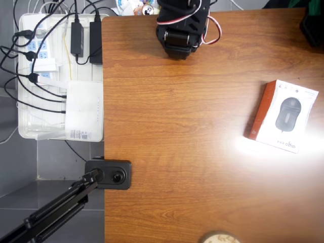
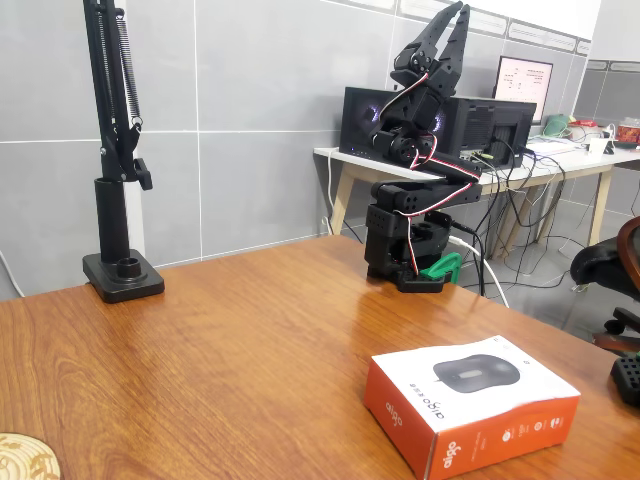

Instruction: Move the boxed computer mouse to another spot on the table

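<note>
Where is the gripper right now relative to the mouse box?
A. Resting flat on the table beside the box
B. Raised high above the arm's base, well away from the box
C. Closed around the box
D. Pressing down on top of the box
B: in the fixed view the gripper points up above the arm's base, while the mouse box lies untouched on the table.
</note>
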You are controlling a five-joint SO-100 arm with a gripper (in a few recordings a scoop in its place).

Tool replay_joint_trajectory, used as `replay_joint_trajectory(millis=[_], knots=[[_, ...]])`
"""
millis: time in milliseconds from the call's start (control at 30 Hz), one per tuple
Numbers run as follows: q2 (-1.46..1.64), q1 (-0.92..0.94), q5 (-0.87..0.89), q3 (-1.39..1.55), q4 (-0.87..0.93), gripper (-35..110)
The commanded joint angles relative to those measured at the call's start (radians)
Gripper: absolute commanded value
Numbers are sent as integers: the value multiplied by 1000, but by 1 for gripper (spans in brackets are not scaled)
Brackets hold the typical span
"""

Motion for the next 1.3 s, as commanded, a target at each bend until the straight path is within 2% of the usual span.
replay_joint_trajectory(millis=[0,1267], knots=[[-9,6,5,0,-2,0],[-9,5,-18,0,-2,0]])
